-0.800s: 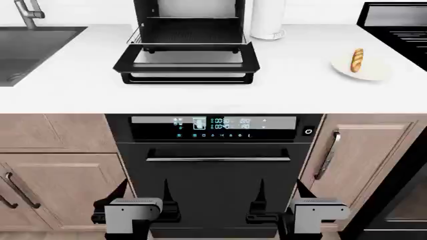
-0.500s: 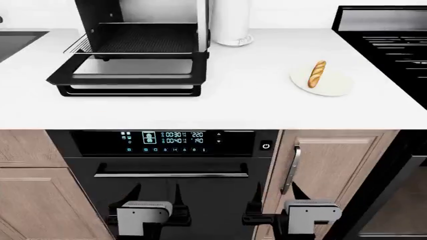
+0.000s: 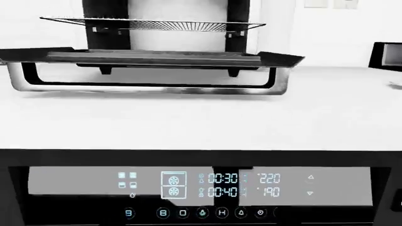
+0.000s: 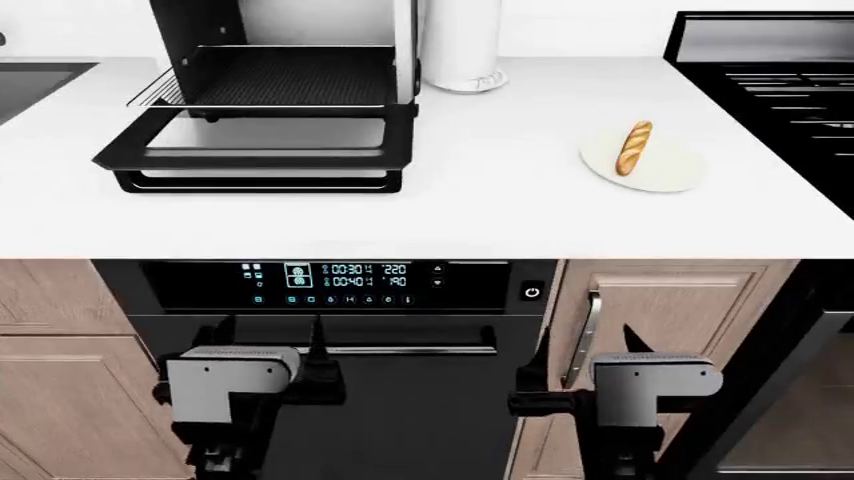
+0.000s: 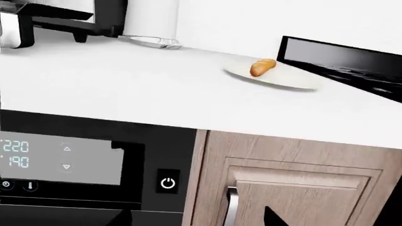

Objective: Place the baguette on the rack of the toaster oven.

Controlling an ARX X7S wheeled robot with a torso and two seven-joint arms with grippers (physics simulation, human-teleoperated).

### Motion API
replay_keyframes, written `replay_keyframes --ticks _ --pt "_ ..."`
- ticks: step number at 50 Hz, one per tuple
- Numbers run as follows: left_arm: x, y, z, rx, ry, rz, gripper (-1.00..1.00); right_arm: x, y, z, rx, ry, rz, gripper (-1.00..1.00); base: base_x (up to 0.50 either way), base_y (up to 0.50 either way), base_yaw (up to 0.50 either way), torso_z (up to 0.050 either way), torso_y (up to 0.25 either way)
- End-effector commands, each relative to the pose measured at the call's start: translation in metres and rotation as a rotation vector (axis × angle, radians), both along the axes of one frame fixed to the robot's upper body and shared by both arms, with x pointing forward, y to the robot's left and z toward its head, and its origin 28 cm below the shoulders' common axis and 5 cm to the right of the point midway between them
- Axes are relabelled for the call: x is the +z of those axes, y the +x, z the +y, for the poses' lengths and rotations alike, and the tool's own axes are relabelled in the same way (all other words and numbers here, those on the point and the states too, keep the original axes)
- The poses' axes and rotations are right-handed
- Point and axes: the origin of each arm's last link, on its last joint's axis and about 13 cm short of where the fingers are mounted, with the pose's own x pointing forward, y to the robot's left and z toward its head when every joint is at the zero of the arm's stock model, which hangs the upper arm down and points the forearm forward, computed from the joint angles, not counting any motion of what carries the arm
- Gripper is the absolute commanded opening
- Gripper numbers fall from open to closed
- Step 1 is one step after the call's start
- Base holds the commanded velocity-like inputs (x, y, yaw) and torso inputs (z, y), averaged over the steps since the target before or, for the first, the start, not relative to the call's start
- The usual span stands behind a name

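One baguette is seen lying on one white plate, well to the right of the toaster oven on the tabletop, so it has not been picked up. The oven's door is dropped flat and one wire rack is drawn partly out, presumably so a loaf can be set on it. Two claws are counted, both hung low, the left before the built-in oven and the right mostly before the wooden cabinet door beside it, below the tabletop edge. The left claw is spread and empty. The right claw also appears spread, with nothing pinched.
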Motion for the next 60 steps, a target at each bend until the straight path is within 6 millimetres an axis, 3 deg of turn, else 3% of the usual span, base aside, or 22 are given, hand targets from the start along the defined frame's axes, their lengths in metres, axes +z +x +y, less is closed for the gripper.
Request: replay_keyframes --ticks 1,11,27,37,42,60 --pt "0.073 0.0 0.017 0.028 0.026 -0.094 1.0 0.073 -0.011 -0.01 -0.069 -0.071 -0.043 1.0 0.0 0.0 0.0 0.0 0.0" --pt "0.111 0.008 0.029 0.043 0.043 -0.142 1.0 0.115 -0.01 -0.017 -0.092 -0.111 -0.07 1.0 0.0 0.0 0.0 0.0 0.0" --pt "0.146 0.023 0.045 0.067 0.049 -0.134 1.0 0.15 -0.007 -0.024 -0.1 -0.112 -0.073 1.0 0.01 0.0 0.0 0.0 0.0" --pt "0.17 0.029 0.054 0.077 0.043 -0.115 1.0 0.17 -0.007 -0.024 -0.031 -0.092 -0.072 1.0 0.35 0.0 0.0 0.0 0.0" --pt "0.183 0.028 0.06 0.076 0.043 -0.109 1.0 0.184 -0.015 -0.028 -0.092 -0.096 -0.085 1.0 0.45 0.0 0.0 0.0 0.0" --pt "0.2 0.022 0.077 0.13 0.021 -0.132 1.0 0.191 -0.016 -0.029 -0.09 -0.095 -0.075 1.0 0.46 0.0 0.0 0.0 0.0"
